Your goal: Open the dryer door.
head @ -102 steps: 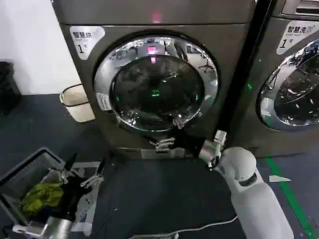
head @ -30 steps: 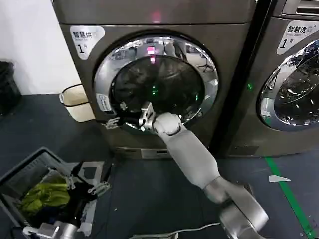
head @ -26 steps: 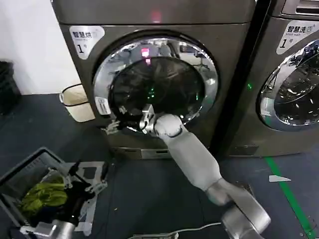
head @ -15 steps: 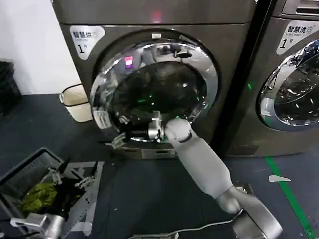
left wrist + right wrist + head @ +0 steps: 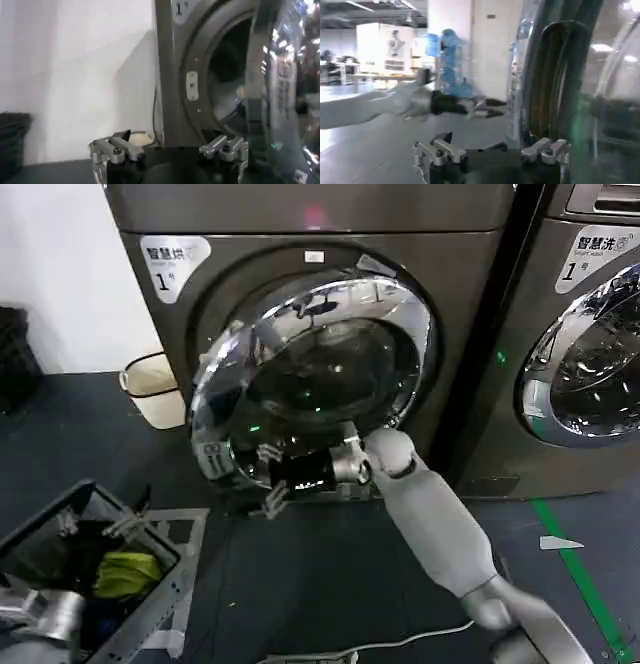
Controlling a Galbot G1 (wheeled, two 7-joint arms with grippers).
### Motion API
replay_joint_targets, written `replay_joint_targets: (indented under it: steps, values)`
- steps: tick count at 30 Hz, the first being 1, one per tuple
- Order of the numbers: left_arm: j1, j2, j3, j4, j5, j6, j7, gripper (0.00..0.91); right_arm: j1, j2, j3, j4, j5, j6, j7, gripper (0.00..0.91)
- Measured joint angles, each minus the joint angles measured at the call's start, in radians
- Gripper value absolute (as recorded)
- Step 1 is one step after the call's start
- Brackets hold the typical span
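Observation:
The dryer door (image 5: 310, 374), a chrome ring around dark glass, stands partly swung out from the dryer front, with its left edge out and its right side still at the machine. My right gripper (image 5: 271, 479) is open at the door's lower left rim, and its upper finger (image 5: 265, 454) lies against the chrome ring. In the right wrist view the right gripper (image 5: 492, 150) is open, with one finger (image 5: 547, 150) beside the door's edge (image 5: 560, 75). My left gripper (image 5: 100, 522) hangs low over the basket. In its own view the left gripper (image 5: 169, 150) is open and empty, facing the door's edge (image 5: 265, 75) and the drum opening (image 5: 227, 75).
A dark basket (image 5: 150, 544) holding a green cloth (image 5: 125, 572) stands on the floor at the lower left. A white bin (image 5: 155, 389) sits by the wall, left of the dryer. The neighbouring machine's chrome door (image 5: 590, 364) is at the right. A green floor line (image 5: 580, 574) and a cable (image 5: 400, 644) run nearby.
The dryer door has gone from shut to swung out at its left edge. My right gripper moved from the right across to the door's lower left, then back toward me with it.

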Motion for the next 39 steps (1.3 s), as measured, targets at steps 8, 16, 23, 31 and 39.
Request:
replay_joint_targets:
  steps: [8,16,23,31,39]
  values:
    - [-0.036,0.051,-0.010,0.013,-0.055,0.012,0.066,0.907,-0.008,-0.031,0.018,-0.010,0.032,0.034,-0.028,0.907]
    - [-0.085,0.130,0.033,0.044,-0.157,0.049,0.088,0.907,-0.035,-0.078,0.025,0.028,0.066,0.072,-0.029,0.907]
    - [-0.162,0.238,0.103,0.101,-0.230,0.054,0.088,0.907,-0.070,-0.132,0.046,0.071,0.071,0.087,-0.030,0.907]
    - [-0.299,0.375,0.173,0.215,-0.382,0.083,0.143,0.907,-0.130,-0.198,0.120,0.112,0.064,0.088,-0.030,0.907]
    - [-0.407,0.452,0.258,0.312,-0.436,0.108,0.226,0.907,-0.207,-0.232,0.263,0.144,0.043,0.084,-0.029,0.907]
